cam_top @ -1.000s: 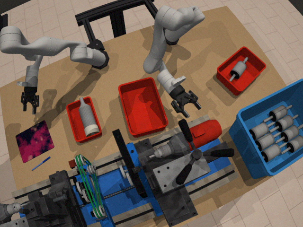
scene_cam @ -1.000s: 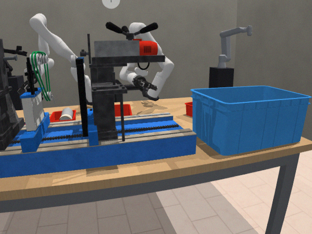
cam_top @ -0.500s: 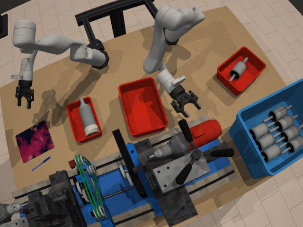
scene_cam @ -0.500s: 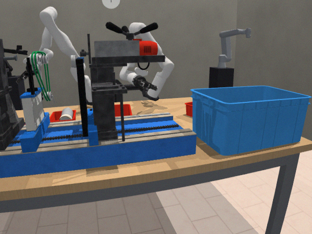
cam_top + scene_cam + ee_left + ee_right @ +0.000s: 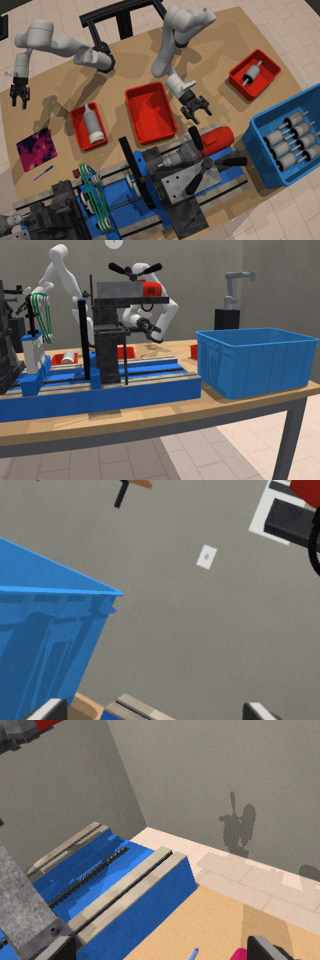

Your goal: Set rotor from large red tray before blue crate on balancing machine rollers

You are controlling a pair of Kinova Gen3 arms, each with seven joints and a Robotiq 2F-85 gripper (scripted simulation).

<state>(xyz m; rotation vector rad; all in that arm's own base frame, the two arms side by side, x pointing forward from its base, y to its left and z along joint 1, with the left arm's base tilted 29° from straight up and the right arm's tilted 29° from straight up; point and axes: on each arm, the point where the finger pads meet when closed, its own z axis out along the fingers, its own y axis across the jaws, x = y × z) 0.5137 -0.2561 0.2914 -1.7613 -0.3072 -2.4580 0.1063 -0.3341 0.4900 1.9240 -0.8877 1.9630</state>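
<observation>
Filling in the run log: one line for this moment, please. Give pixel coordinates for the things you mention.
left gripper (image 5: 204,118) (image 5: 160,335) (image 5: 153,712): open | right gripper (image 5: 18,107) (image 5: 18,312) (image 5: 165,947): open | middle red tray (image 5: 149,116) (image 5: 126,352): empty | red tray (image 5: 240,89) (image 5: 193,352) near blue crate (image 5: 261,157) (image 5: 258,369) (image 5: 45,650): rotor (image 5: 252,73) inside

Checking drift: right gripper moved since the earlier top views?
Yes: in the top view, the right gripper has shifted up and left, farther from the magenta-and-black mat.
</observation>
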